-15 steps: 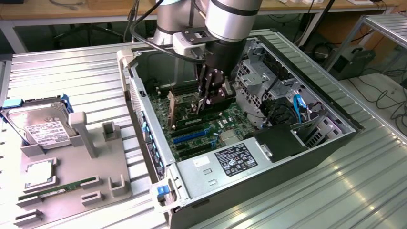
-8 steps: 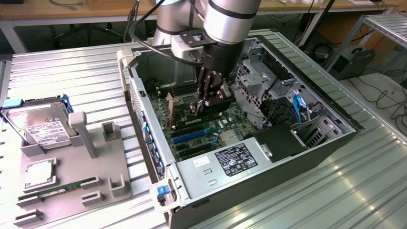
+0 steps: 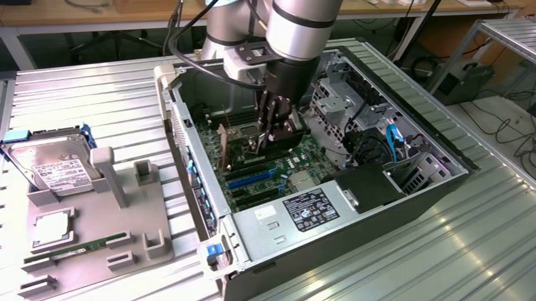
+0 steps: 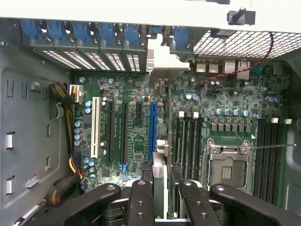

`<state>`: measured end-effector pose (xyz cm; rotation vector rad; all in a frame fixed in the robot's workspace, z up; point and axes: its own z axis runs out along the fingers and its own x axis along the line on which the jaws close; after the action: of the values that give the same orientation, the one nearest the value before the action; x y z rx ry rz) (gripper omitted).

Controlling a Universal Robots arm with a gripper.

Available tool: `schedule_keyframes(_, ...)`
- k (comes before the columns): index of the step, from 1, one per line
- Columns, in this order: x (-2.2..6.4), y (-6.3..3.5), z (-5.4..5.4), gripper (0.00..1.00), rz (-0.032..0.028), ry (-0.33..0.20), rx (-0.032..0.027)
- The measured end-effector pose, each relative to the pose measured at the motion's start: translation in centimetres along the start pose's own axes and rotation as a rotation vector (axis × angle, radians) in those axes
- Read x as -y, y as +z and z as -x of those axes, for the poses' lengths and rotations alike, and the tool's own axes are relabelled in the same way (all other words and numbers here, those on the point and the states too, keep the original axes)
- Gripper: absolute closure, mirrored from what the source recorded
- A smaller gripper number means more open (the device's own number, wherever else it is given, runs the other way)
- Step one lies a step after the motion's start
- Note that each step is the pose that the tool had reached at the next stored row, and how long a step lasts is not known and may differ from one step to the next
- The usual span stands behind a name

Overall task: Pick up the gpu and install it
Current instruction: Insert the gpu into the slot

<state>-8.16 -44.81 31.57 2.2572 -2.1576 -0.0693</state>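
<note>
The gpu [image 4: 159, 175] shows edge-on as a thin dark card between my two black fingers [image 4: 139, 202], with its pale metal bracket [image 4: 161, 61] reaching the rear slot openings of the case. My gripper [image 4: 162, 205] is shut on it. The card hangs just above the motherboard [image 4: 131, 141], in line with and right beside the long blue slot [image 4: 152, 125]. In the exterior view my gripper [image 3: 275, 135] reaches down into the open computer case [image 3: 418, 188], with the gpu [image 3: 266, 143] in it, low over the board near the case's rear wall.
A drive cage [image 3: 339, 103] and blue cables [image 3: 392, 138] crowd the case beside the arm, and the power supply [image 3: 302, 210] fills its near end. On the exterior view's left a grey fixture [image 3: 125, 213] holds a hard drive [image 3: 54, 166] and a memory stick [image 3: 80, 246].
</note>
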Motion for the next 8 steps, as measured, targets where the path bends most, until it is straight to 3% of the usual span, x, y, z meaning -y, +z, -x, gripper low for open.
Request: schedule_keyframes(8, -0.16, 0.36, 0.0, 0.74, 0.0, 0.0, -0.0001)
